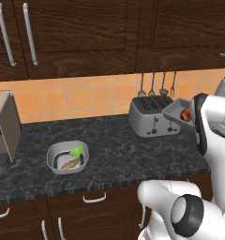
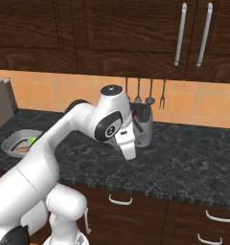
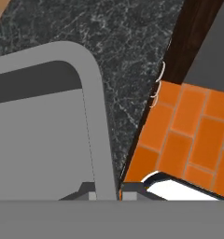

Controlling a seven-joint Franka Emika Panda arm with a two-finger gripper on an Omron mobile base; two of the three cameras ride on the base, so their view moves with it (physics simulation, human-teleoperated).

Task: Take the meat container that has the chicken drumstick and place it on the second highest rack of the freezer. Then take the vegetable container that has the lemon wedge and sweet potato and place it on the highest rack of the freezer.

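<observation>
Left base view: from behind the arm's left, looking forward and down at the dark counter [image 1: 119,145] and toaster [image 1: 152,115]. Right base view: same counter [image 2: 184,153] from the right side. Hand view: very close, looking down past a grey container rim [image 3: 93,93].

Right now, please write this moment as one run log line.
phase: carry | held: grey container, lifted above counter | jaws: shut on its rim | second container: on counter | toaster: behind

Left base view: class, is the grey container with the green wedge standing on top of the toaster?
No, the grey container sits on the dark counter, well left of the toaster.
</observation>
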